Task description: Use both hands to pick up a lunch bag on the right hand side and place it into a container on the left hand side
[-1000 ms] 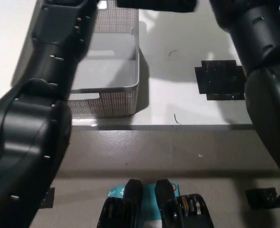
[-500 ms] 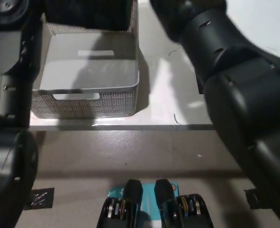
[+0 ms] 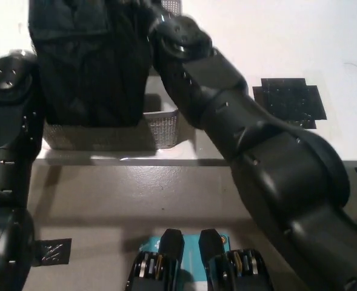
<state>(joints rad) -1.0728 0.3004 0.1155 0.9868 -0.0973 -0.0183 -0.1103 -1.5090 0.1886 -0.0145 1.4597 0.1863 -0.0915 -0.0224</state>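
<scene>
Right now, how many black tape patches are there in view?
2: one large black tape patch on the white table, right of the basket; one small patch on the floor, lower left. The arms may hide others.

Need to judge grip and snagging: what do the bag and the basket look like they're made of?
The bag looks like soft black fabric, matte, with vertical folds. The basket looks like rigid grey perforated metal or plastic, its wall a fine grid of holes; which one I can't tell.

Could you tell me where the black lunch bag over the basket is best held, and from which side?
Hold the lunch bag by its two flat side walls, one arm from each side; it hangs upright and tall over the mesh basket. The hands themselves are hidden.
</scene>
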